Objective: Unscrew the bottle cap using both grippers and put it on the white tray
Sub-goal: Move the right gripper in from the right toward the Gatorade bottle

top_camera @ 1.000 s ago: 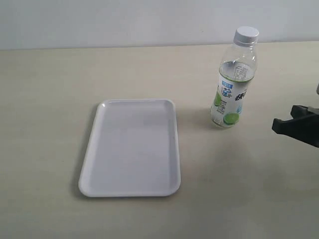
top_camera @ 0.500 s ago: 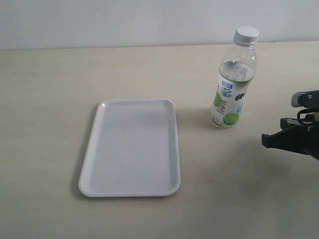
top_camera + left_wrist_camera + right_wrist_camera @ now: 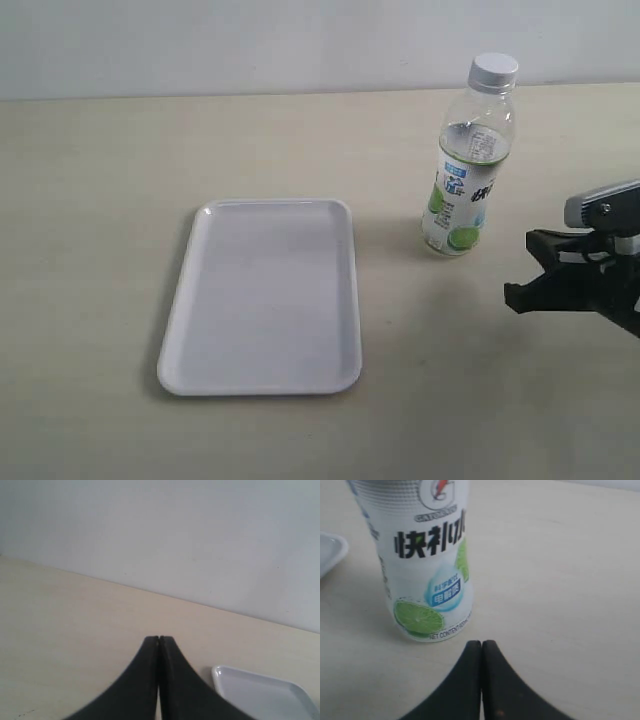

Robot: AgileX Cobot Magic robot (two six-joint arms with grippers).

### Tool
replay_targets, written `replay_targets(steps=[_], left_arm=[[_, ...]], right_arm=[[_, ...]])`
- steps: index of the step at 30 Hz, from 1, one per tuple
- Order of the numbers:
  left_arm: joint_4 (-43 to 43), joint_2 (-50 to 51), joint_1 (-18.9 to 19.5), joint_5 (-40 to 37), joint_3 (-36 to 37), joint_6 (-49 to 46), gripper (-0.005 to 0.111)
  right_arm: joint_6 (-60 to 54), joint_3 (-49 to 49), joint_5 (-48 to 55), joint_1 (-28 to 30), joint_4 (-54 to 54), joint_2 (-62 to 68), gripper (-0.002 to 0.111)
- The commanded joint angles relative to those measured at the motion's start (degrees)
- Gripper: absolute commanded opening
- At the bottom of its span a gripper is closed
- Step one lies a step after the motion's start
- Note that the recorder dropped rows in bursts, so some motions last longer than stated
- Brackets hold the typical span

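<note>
The right gripper (image 3: 481, 644), jaws pressed together and empty, has slid in from the right edge of the scene over the last second. It now sits low, pointed at the bottle (image 3: 465, 180), near its base but not touching. I judge this the opening approach; nothing is gripped yet. The cap (image 3: 494, 68) is screwed on the neck, well above that gripper. The left gripper (image 3: 158, 640), also closed and empty, hangs near a corner of the tray (image 3: 262, 295).

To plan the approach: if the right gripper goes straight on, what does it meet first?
Probably the bottle, low on its side; depth is unclear, and the right gripper may slip past it.
</note>
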State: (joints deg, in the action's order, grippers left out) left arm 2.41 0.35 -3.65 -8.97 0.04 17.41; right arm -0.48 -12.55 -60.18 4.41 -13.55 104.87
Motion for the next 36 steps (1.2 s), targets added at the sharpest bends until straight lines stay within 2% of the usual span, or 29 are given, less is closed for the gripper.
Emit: replay_targets(steps=[1, 6, 8, 10, 14, 16, 20, 31, 36], left_arm=[[-0.11, -0.35, -0.35, 0.26, -0.04, -0.08, 0.002], [-0.11, -0.35, -0.35, 0.26, -0.04, -0.08, 0.002], [-0.11, -0.35, -0.35, 0.26, -0.04, -0.08, 0.002], [-0.11, -0.35, -0.35, 0.26, -0.04, -0.08, 0.002], [-0.11, -0.35, -0.35, 0.26, -0.04, -0.08, 0.002], [-0.11, -0.35, -0.35, 0.26, -0.04, -0.08, 0.002], [-0.11, -0.35, -0.35, 0.26, -0.04, -0.08, 0.002], [-0.11, -0.35, -0.35, 0.26, -0.04, -0.08, 0.002], [-0.11, -0.35, -0.35, 0.26, -0.04, -0.08, 0.002]], right_arm=[[-0.93, 2.29, -4.07, 0.29, -1.56, -0.10, 0.000], [-0.93, 2.29, -3.07, 0.29, -4.62, -0.10, 0.000], [-0.93, 1.50, -2.27, 0.29, -4.62, -0.10, 0.005], [-0.93, 0.22, 0.42, 0.29, -4.93, -0.10, 0.014], [1.54, -3.18, 7.92, 0.29, -8.79, 0.01, 0.046], [3.15, -3.91, 9.15, 0.29, -10.87, 0.01, 0.057], [3.52, -4.56, 9.03, 0.29, -10.67, 0.01, 0.072], [3.64, -4.56, 4.96, 0.29, -11.54, 0.12, 0.073], [4.12, -4.56, 2.52, 0.29, -12.65, 2.47, 0.079]])
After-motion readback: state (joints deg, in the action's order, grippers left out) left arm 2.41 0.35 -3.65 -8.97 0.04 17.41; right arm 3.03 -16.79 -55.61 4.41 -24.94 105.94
